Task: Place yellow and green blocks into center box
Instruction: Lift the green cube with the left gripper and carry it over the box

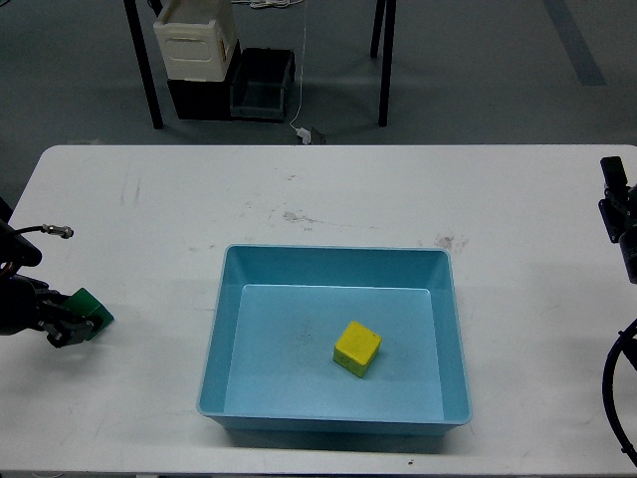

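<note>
**Yellow in the tray, green at the left hand**

The small bright yellow cube (356, 349) sits on the floor of the large shallow light-blue plastic tray (224, 329), a little right of middle and turned at an angle to the walls. It looks plain-faced, with its top brighter than its sides. The tray rests on the white surface (328, 194), near the front edge.

Over at the left, the small dark green cube (90, 307) is outside the tray, well apart from its left wall. It lies right at the tip of the black left hand (72, 327), whose fingers sit against its near side. Whether they actually clamp it, I cannot tell from here. The yellow cube is well away from that hand, across the tray wall.

The right hand (617, 204) shows at the far right edge, dark and end-on, clear of both cubes; its state cannot be made out.

Beyond the surface, a cream-white container (195, 40) and a dark grey bin (261, 85) stand on the floor.
</note>
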Motion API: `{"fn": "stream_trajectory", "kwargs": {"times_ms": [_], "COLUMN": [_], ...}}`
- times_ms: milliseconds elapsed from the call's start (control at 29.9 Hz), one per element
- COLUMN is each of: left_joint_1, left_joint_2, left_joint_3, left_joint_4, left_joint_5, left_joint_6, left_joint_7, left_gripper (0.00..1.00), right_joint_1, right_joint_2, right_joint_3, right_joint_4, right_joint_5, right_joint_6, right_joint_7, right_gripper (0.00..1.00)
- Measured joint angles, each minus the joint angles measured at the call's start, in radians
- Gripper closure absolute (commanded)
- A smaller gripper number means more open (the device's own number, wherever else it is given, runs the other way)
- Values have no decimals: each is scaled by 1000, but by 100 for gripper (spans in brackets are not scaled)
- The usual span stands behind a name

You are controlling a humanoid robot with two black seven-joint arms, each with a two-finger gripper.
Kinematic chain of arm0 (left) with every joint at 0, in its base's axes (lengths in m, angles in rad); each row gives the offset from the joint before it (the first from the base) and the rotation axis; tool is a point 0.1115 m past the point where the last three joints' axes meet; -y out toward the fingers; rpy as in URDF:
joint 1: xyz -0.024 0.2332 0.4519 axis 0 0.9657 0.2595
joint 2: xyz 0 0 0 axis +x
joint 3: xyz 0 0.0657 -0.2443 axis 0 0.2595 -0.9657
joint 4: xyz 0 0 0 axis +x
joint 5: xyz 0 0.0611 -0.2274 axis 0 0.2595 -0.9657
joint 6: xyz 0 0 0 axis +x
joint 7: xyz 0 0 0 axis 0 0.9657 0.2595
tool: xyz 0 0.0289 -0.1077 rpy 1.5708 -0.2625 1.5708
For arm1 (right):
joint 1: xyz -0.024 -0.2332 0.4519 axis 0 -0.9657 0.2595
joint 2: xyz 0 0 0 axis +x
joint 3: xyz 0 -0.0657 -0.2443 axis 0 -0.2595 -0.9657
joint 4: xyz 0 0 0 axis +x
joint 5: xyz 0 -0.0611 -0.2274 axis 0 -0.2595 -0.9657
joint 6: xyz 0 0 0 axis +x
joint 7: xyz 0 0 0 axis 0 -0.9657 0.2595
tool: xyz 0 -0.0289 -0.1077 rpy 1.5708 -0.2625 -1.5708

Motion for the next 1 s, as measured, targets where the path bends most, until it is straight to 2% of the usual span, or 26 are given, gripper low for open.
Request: {"fn": "stream_trajectory", "kwargs": {"times_ms": [167, 267, 367, 568, 735, 1002], "left_joint_1": [-151, -235, -295, -329, -361, -517], "left_joint_2": [64, 112, 132, 119, 8, -227], "left_joint_3": [-29, -30, -25, -12, 59, 293], "left_joint_4": [22, -8, -82, -284, -402, -413], "left_joint_5": [-208, -310, -351, -328, -171, -9], "left_joint_6": [0, 0, 0, 0, 0, 0], "left_joint_7": [0, 0, 0, 0, -1, 0], "left_gripper": [76, 76, 75, 75, 75, 75], "right_joint_1": [-9, -10, -10, -10, -10, -13], "right_joint_2": [0, 1, 1, 0, 0, 3], "right_joint_3": [0, -1, -1, 0, -2, -10], "right_joint_4": [-1, -1, -1, -2, -1, 3], "right_joint_5": [0, 1, 1, 1, 2, 6], "right_joint_6": [-1, -1, -1, -1, -1, 0], "right_joint_7": [0, 0, 1, 0, 1, 1], "right_gripper": [1, 1, 1, 1, 1, 1]}}
